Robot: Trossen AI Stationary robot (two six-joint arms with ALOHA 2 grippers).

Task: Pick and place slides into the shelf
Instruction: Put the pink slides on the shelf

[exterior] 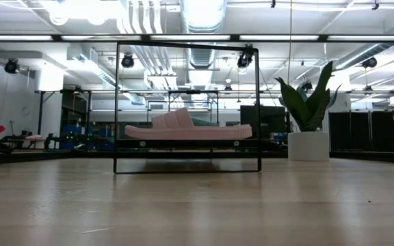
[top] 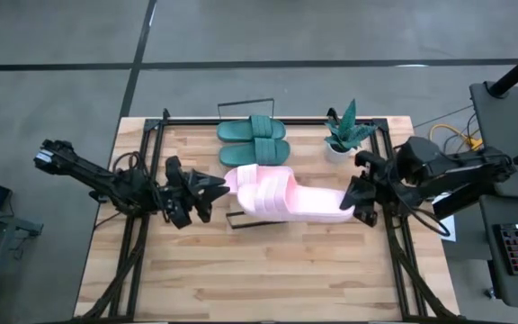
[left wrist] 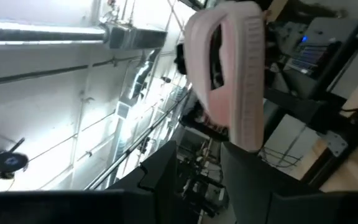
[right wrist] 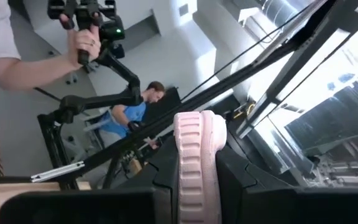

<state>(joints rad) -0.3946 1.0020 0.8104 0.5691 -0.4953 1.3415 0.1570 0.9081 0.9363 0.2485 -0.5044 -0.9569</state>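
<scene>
One light pink slide (top: pixel 290 198) hangs high over the table's middle, between my two grippers. My left gripper (top: pixel 226 184) is part open beside its strap end and my right gripper (top: pixel 349 205) is shut on its heel end. Both grippers point slightly upward. Two teal slides (top: pixel 254 141) lie side by side on the far part of the shelf (top: pixel 245 102). In the low view a second pink slide (exterior: pixel 187 130) rests flat on the shelf's board (exterior: pixel 187 143), with teal showing behind it. No gripper shows in that view. My left gripper is just short of the pink slide's strap end (left wrist: pixel 244 134), coming level from the table's left, along the slide. The slide touches neither finger (left wrist: pixel 250 177). The slide is clear of the table. My right gripper pinches the slide's heel end (right wrist: pixel 194 146) between its two fingers, which press on the sole's top and bottom faces. The fingers come from the table's right, along the slide. The slide lies flat in the hold, lifted clear.
A potted plant (top: pixel 344 135) stands at the far right, beside the shelf. Black frame rails (top: pixel 142 193) run along the table's left and right sides. Bare tabletop (top: pixel 259 279) lies toward the near edge. A person's hand on a control arm (right wrist: pixel 82 43) shows beyond the table.
</scene>
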